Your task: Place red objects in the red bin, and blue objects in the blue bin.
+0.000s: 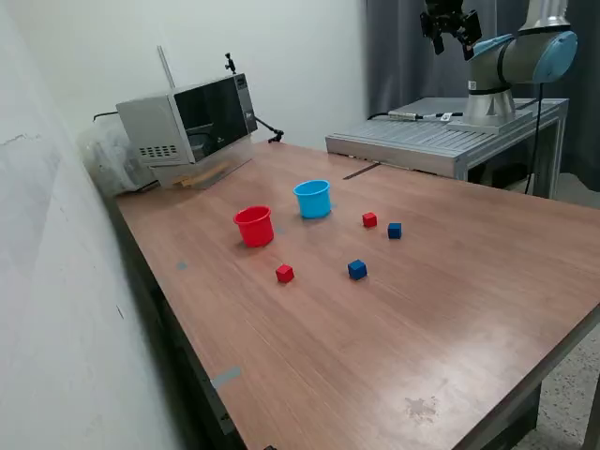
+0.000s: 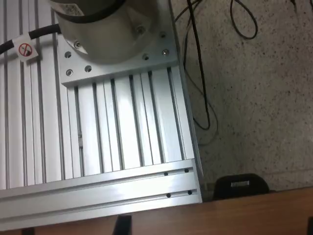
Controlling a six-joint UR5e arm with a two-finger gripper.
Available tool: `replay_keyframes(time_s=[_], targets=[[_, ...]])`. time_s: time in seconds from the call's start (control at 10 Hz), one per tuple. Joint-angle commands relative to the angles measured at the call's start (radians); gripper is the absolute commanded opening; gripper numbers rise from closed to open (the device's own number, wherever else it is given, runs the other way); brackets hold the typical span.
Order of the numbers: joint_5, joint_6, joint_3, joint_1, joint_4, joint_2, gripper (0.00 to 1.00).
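arm's folded high over its metal base [image 1: 441,141], gripper [image 1: 450,23] way up, the jaws are parted. red cubes [image 1: 284,273] and blue cubes [image 1: 356,269] sit on the table [image 1: 469,309] by the red cup [image 1: 254,226] and blue cup [image 1: 313,199], well apart from it.

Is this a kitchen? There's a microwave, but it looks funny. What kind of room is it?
Probably a robot lab or workshop, not a kitchen. A robot arm stands on a metal base plate beside a wooden table, with cables trailing. The microwave sits alone by a bare wall, with no sink or stove.
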Motion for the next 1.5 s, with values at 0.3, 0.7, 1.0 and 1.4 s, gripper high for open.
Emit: replay_keyframes(time_s=[0.3, 0.7, 1.0, 1.4], targets=[[0.008, 0.006, -0.014, -0.005, -0.015, 0.006, 1.0], [0.009, 0.0, -0.127, -0.007, -0.256, 0.128, 1.0], [0.014, 0.0, -0.233, -0.001, -0.444, 0.317, 1.0], [0.138, 0.003, -0.25, -0.01, -0.635, 0.515, 1.0]])
